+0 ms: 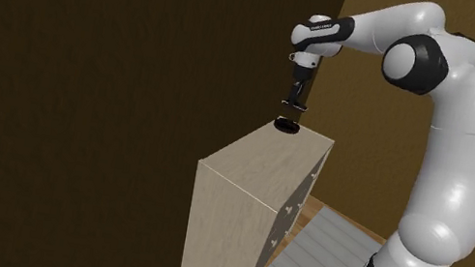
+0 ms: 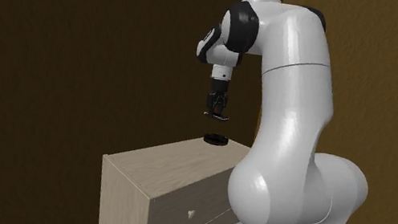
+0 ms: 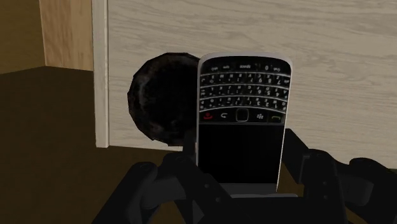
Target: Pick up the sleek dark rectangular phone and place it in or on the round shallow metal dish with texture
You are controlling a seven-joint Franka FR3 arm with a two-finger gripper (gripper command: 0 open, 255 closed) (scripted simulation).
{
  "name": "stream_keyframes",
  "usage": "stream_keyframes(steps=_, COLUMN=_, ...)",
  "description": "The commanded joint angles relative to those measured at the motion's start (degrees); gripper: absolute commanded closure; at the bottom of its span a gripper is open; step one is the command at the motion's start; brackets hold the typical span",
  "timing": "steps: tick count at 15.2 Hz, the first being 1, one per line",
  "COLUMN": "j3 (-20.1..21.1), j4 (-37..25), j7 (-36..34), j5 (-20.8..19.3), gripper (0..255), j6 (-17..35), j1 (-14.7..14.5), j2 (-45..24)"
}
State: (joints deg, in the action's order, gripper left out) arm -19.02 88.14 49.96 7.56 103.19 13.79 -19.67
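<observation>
The dark dish [image 1: 287, 124] sits empty near a corner of the dresser [image 1: 261, 161] top. Your fingers [image 3: 299, 159] pinch the phone [image 3: 242, 121] by its long edges at the screen end, in the air above the dish. It lies roughly level, face toward the hand, keypad end pointing away from the fingers.

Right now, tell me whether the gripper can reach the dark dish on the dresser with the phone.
Probably yes. The gripper hangs almost straight above the dish, its fingers clasping the phone, with just open air between them. The dish sits near the edge of the dresser top.
</observation>
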Motion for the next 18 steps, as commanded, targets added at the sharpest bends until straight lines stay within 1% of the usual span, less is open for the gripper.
stream_keyframes(steps=1, j3=-0.3, j4=-5.8, j7=2.1, j5=1.2, gripper=255, j6=-1.9, j1=2.1, j2=-4.2)
stream_keyframes(steps=3, j3=-0.4, j4=-13.0, j7=3.8, j5=2.5, gripper=255, j6=-4.6, j1=4.5, j2=-9.0)
stream_keyframes(steps=17, j3=0.1, j4=-4.5, j7=4.6, j5=3.3, gripper=255, j6=5.5, j1=4.1, j2=-10.7)
stream_keyframes(steps=18, j3=0.1, j4=-4.5, j7=4.6, j5=3.3, gripper=255, j6=5.5, j1=4.1, j2=-10.7)
